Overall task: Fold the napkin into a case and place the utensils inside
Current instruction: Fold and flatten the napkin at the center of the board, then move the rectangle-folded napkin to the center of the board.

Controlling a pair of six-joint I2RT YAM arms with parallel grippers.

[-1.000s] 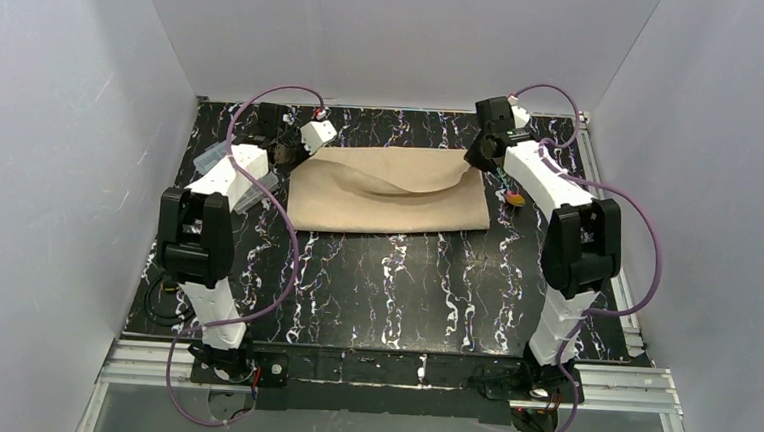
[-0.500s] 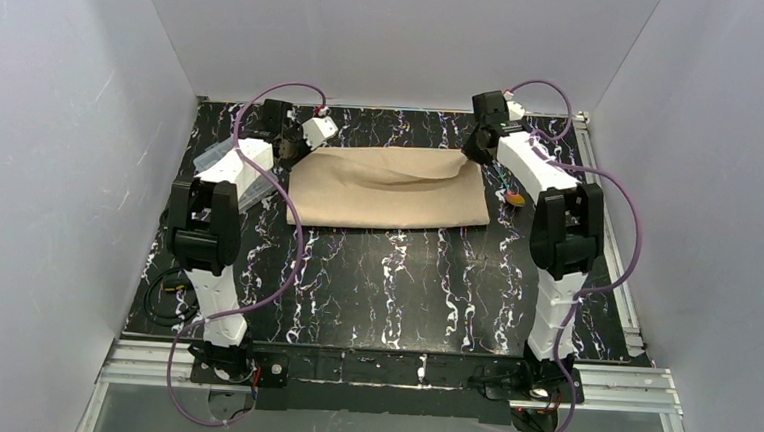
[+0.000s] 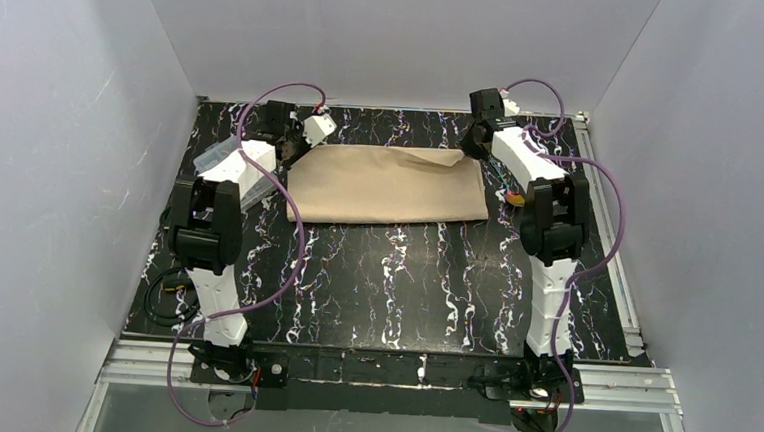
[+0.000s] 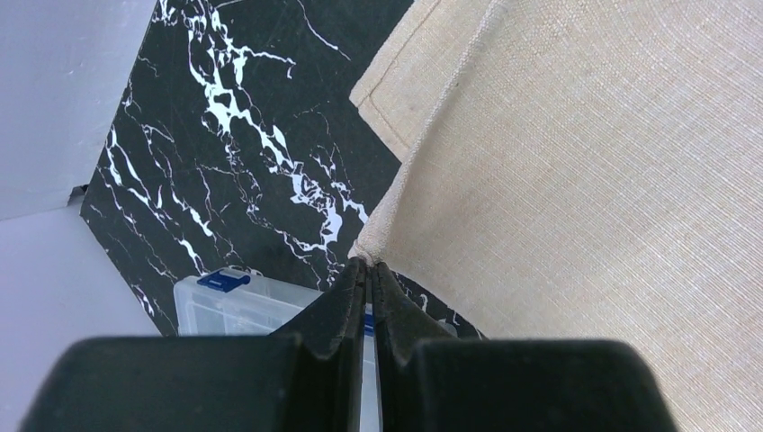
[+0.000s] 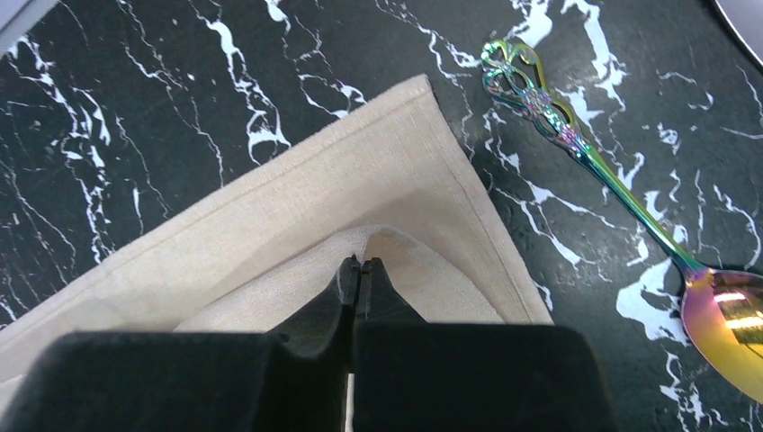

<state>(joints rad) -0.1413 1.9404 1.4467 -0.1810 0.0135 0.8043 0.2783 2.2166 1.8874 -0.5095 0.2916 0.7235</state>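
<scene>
Your left gripper is pinched tight on a corner of the napkin, top layer only. The lower layer's hem shows at 12 o'clock. A clear box sits at 7 o'clock in that wrist view. Your right gripper is clamped on the other top-layer corner, with the lower layer flat beneath. The spoon lies at 2 o'clock, on the tabletop, just off the napkin. Top view: napkin folded double, a wide strip at 12 o'clock of tabletop centre, between both grippers.
</scene>
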